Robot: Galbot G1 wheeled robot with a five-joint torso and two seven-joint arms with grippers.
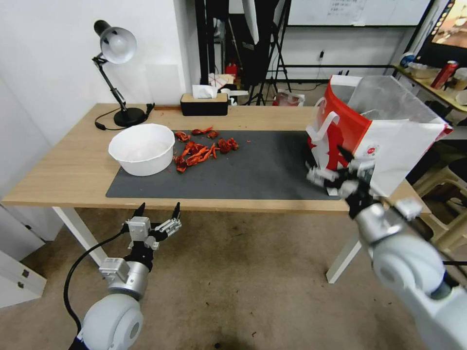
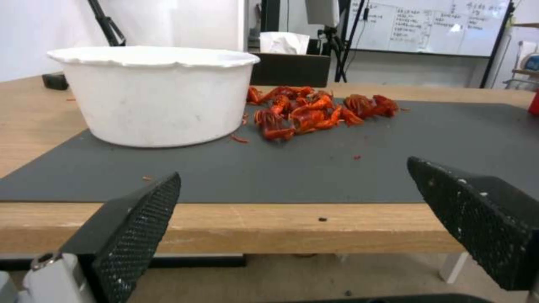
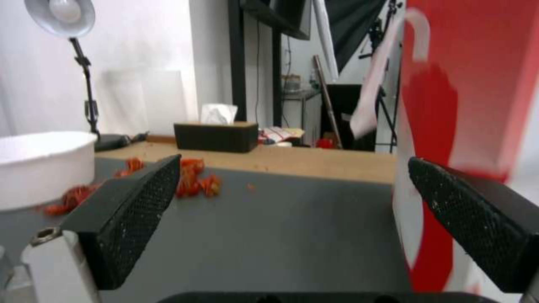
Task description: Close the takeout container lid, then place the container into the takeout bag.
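The takeout bag point(image 1: 389, 141), white paper with a red side panel, white handles and a clear liner, stands tilted at the table's right end, also seen as the bag point(image 3: 477, 105). My right gripper point(image 1: 331, 171) is open at the bag's lower left side, above the dark mat; the right gripper point(image 3: 294, 159) holds nothing, and one finger point(image 3: 471, 214) is close against the bag. My left gripper point(image 1: 158, 211) hangs open a little above table-top height in front of the table's front edge, empty, shown as the left gripper point(image 2: 293, 168). The takeout container and its lid are out of view.
A big white round bowl point(image 1: 142, 148) sits on the dark mat point(image 1: 262, 170), with a pile of red crayfish pieces point(image 1: 202, 146) beside it. A desk lamp point(image 1: 116, 73) and a tissue box point(image 1: 204, 103) stand at the back. Plastic chairs point(image 1: 442, 189) are right of the table.
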